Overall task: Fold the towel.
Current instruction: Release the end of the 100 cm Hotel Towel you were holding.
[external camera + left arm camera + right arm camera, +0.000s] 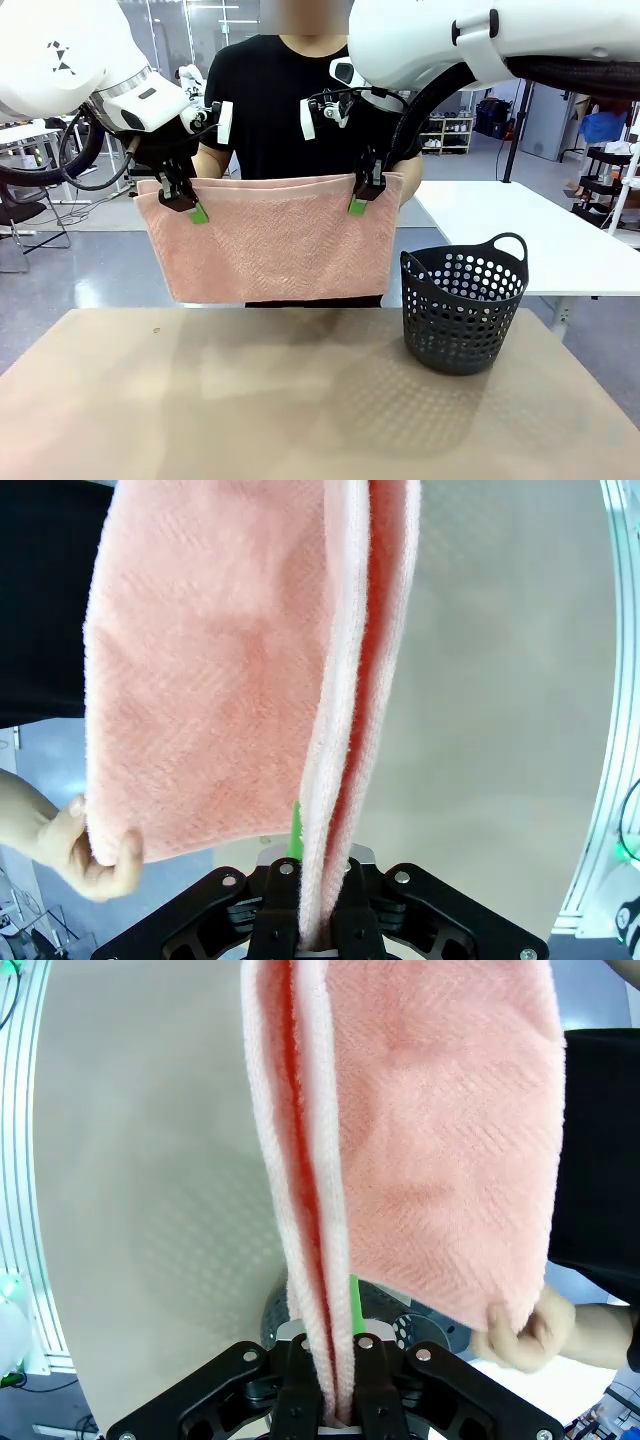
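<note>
The towel (270, 240) is suspended in the air above the table (250, 400), between the robot and the person, with the dark basket (465, 310) standing on the table to its right. It is hung by its upper edge and appears to be doubled.

The left gripper (192, 206) is clamped on the upper left part of the towel; the right gripper (361, 197) is clamped on the upper right part. In both wrist views, two cloth layers are seen pinched between the narrow jaws. An outer corner is held by a person's hand (85, 845) on the left side and by the other hand (525, 1330) on the right.

The towel is judged light, soft and fully limp; no shape is kept unsupported, and a slight sag is seen between the grip points. The nubby terry surface is judged to give good friction, so slipping is unlikely. Breakage is not a concern. Hold is best taken at the edge near the corners, with all layers gathered together.
</note>
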You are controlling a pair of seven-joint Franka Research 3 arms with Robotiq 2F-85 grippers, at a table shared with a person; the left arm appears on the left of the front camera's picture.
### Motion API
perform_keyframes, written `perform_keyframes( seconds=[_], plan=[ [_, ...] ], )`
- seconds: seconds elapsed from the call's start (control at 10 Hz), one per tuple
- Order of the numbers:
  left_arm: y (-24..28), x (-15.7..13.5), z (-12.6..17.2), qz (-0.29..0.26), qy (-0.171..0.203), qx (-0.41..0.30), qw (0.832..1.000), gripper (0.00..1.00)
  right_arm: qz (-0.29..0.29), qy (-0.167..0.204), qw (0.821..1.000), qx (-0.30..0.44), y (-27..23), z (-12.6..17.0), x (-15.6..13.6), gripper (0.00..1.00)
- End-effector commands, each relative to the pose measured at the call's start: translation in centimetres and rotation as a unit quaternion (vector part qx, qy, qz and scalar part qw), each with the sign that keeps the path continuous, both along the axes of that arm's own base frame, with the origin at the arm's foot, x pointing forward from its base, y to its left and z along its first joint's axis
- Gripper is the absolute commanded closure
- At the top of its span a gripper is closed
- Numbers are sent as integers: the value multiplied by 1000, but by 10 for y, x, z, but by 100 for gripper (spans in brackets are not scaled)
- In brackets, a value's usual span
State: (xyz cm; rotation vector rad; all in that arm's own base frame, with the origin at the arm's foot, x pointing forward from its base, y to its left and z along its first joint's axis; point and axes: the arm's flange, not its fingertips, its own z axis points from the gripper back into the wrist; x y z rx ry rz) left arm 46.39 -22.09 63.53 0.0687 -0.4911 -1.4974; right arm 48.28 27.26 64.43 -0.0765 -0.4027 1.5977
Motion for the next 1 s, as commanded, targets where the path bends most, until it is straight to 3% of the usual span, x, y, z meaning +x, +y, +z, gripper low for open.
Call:
perform_keyframes(
  seconds=[0.0,0.9],
  plan=[
    [1,0,2,2,-2,2,1000,100,0,-2,1000,-2,-1,1,0,100],
    [1,0,2,2,-2,2,1000,100,0,-2,1000,-2,-1,1,0,100]
  ],
)
